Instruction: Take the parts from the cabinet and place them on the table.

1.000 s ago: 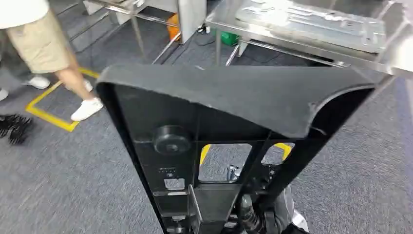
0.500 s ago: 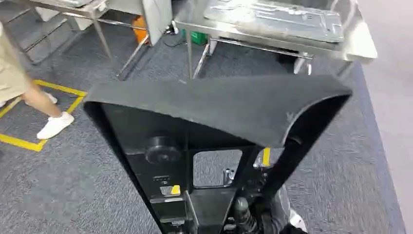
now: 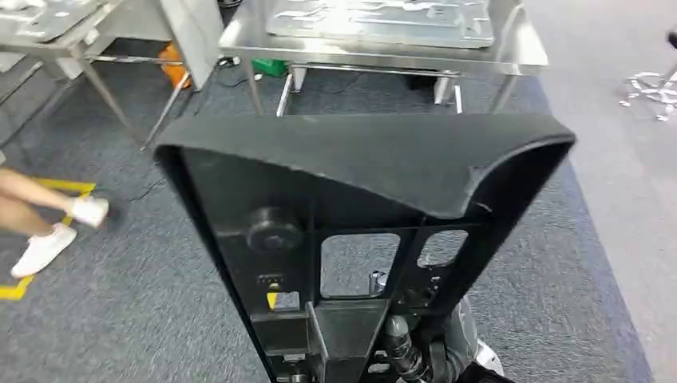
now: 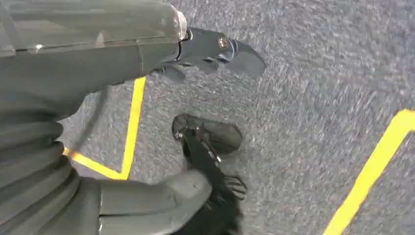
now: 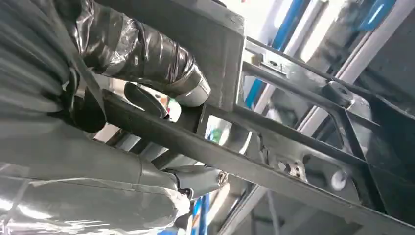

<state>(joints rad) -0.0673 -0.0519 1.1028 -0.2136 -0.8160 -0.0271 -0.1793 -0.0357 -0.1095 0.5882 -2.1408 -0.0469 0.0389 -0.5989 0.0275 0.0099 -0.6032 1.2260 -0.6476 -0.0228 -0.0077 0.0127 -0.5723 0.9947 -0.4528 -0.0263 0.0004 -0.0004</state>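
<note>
The right hand [image 5: 147, 93] clamps the black part [image 3: 359, 215], carried upright before the robot over the carpet [image 3: 120, 303]. The left hand [image 4: 161, 122], fingers apart, holds nothing. Table [image 3: 527, 56] lies ahead; placement remains.

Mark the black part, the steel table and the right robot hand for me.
black part [image 3: 375, 159]: head view, on its broad top face.
steel table [image 3: 523, 57]: head view, on the bare right rim.
right robot hand [image 5: 147, 54]: right wrist view, on the taped finger gripping the part.
</note>
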